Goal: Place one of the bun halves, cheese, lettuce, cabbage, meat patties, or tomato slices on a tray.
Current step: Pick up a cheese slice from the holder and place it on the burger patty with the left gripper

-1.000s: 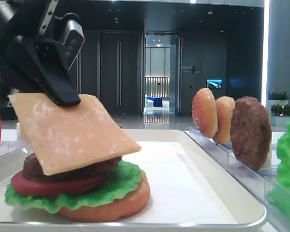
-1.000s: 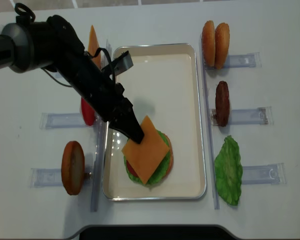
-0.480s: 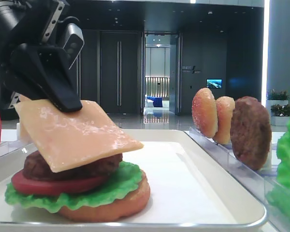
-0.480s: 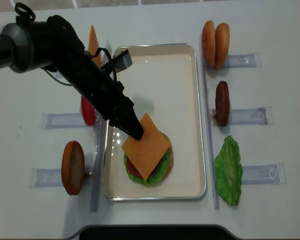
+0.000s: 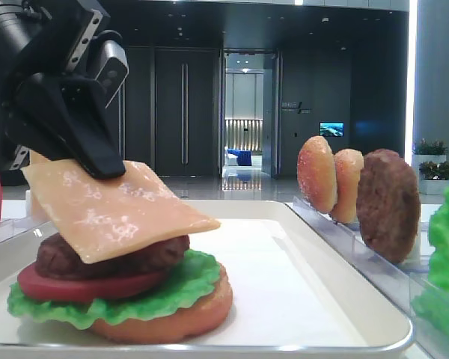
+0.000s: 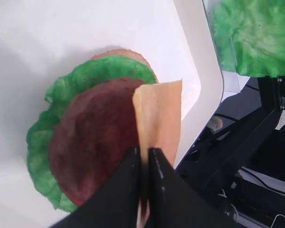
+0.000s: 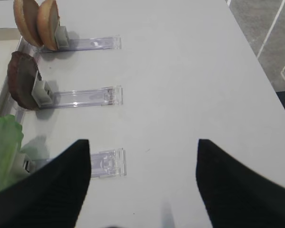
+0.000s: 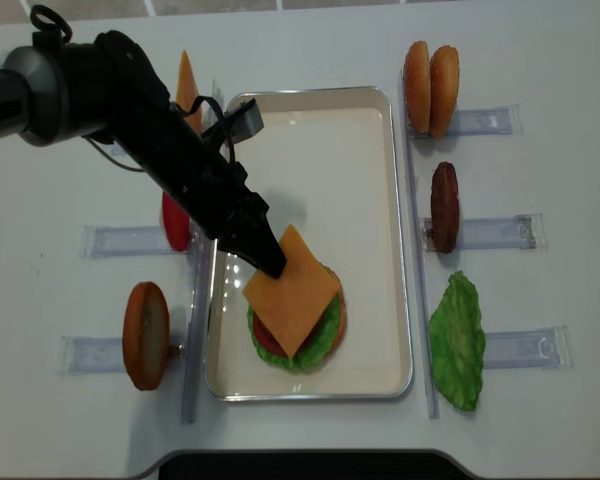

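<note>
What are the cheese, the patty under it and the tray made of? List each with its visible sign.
Cheese: likely stiff plastic or rubber; it stays flat though pinched at one edge.
Patty: apparently moulded foam or rubber; matte, grainy surface.
Tray: seems metal with a pale liner; shiny rim.

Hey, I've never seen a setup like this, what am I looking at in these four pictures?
It is a two-armed robot stacking a toy burger. One picture looks straight down on the table, one sits low beside the white tray, and one camera rides on each arm. The left gripper is shut on a cheese slice, tilted over a patty, tomato, lettuce and bun. Spare bun halves and other pieces stand in clear holders. The right gripper is open, holding nothing.
</note>
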`<state>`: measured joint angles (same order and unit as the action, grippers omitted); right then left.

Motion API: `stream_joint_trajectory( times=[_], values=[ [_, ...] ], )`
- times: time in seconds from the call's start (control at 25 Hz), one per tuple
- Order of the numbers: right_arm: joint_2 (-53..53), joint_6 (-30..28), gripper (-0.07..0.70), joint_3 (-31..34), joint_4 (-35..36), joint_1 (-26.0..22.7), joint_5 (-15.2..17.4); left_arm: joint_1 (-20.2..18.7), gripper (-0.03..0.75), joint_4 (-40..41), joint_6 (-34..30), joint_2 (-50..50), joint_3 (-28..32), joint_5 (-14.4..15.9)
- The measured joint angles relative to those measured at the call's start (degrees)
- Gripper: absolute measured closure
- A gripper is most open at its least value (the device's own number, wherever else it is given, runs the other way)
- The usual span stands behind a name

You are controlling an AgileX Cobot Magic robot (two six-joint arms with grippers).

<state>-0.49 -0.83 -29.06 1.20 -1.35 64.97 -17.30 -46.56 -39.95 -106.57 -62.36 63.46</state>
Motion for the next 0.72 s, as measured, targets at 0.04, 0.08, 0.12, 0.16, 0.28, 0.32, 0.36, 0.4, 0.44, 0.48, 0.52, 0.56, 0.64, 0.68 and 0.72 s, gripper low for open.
stream_joint_trajectory(
  times=[0.04, 0.08, 0.12, 0.16, 0.28, 0.32, 0.36, 0.4, 0.44, 0.48, 0.52, 0.56, 0.64, 0.68, 0.72],
  values=[
    [0.0, 0.0, 0.176, 0.0, 0.0, 0.0, 0.0, 0.0, 0.694, 0.0, 0.0, 0.0, 0.0, 0.0],
    [0.0, 0.0, 0.176, 0.0, 0.0, 0.0, 0.0, 0.0, 0.694, 0.0, 0.1, 0.0, 0.0, -0.1],
    [0.0, 0.0, 0.176, 0.0, 0.0, 0.0, 0.0, 0.0, 0.694, 0.0, 0.1, 0.0, 0.0, -0.1],
    [0.0, 0.0, 0.176, 0.0, 0.0, 0.0, 0.0, 0.0, 0.694, 0.1, 0.1, 0.0, 0.0, -0.1],
    [0.0, 0.0, 0.176, 0.0, 0.0, 0.0, 0.0, 0.0, 0.694, 0.3, 0.2, 0.0, 0.0, -0.1],
    [0.0, 0.0, 0.176, 0.0, 0.0, 0.0, 0.0, 0.0, 0.694, 0.4, 0.2, 0.0, 0.0, -0.1],
    [0.0, 0.0, 0.176, 0.0, 0.0, 0.0, 0.0, 0.0, 0.694, 0.6, 0.4, 0.0, 0.0, -0.1],
    [0.0, 0.0, 0.176, 0.0, 0.0, 0.0, 0.0, 0.0, 0.694, 0.7, 0.5, 0.0, 0.0, -0.1],
    [0.0, 0.0, 0.176, 0.0, 0.0, 0.0, 0.0, 0.0, 0.694, 0.9, 0.9, 0.0, 0.0, -0.2],
    [0.0, 0.0, 0.176, 0.0, 0.0, 0.0, 0.0, 0.0, 0.694, 1.3, 1.1, 0.0, 0.0, -0.3],
    [0.0, 0.0, 0.176, 0.0, 0.0, 0.0, 0.0, 0.0, 0.694, 1.6, 1.3, 0.0, 0.0, -0.4],
    [0.0, 0.0, 0.176, 0.0, 0.0, 0.0, 0.0, 0.0, 0.694, 1.8, 1.5, 0.0, 0.0, -0.7],
    [0.0, 0.0, 0.176, 0.0, 0.0, 0.0, 0.0, 0.0, 0.694, 2.3, 1.8, 0.0, 0.0, -1.2],
    [0.0, 0.0, 0.176, 0.0, 0.0, 0.0, 0.0, 0.0, 0.694, 2.4, 1.9, 0.0, 0.0, -1.2],
    [0.0, 0.0, 0.176, 0.0, 0.0, 0.0, 0.0, 0.0, 0.694, 2.4, 1.9, 0.0, 0.0, -1.3]
  ],
)
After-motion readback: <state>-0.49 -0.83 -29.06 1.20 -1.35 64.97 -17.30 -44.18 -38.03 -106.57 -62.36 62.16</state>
